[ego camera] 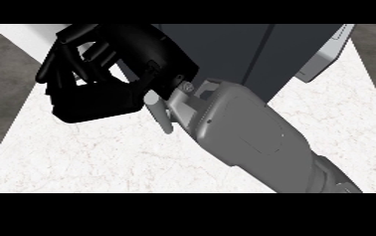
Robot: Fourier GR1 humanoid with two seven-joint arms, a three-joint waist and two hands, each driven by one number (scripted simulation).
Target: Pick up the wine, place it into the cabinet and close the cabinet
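— How many hands are there to count?

— One. The black right hand (pixel 99 98) sits against the left front corner of the tall dark grey box-shaped cabinet (pixel 235 51), on one grey forearm (pixel 249 130) that runs in from below and to the right of the cabinet.

— And its fingers?

— The fingers (pixel 62 63) are bent inward, towards the thumb and palm. Pale patches of worktop show through the gaps between them, and I can make out nothing held inside the curl.

— Where is the wine?

— I cannot tell. No bottle shows anywhere around the cabinet, and the hand and forearm cover much of its front.

— What else is near the cabinet?

— One short pale grey rod (pixel 159 111) stands just below the cabinet's left front corner, between the palm and the wrist. Whether it belongs to the cabinet or to the arm I cannot tell. One light grey panel (pixel 327 56) leans off the cabinet's right side. One white marbled stone counter (pixel 88 155) spreads in front of the cabinet and on both sides of it.

— Is the cabinet closed?

— Its front shows one thin upright seam, and its lower part is hidden by the arm, so I cannot say
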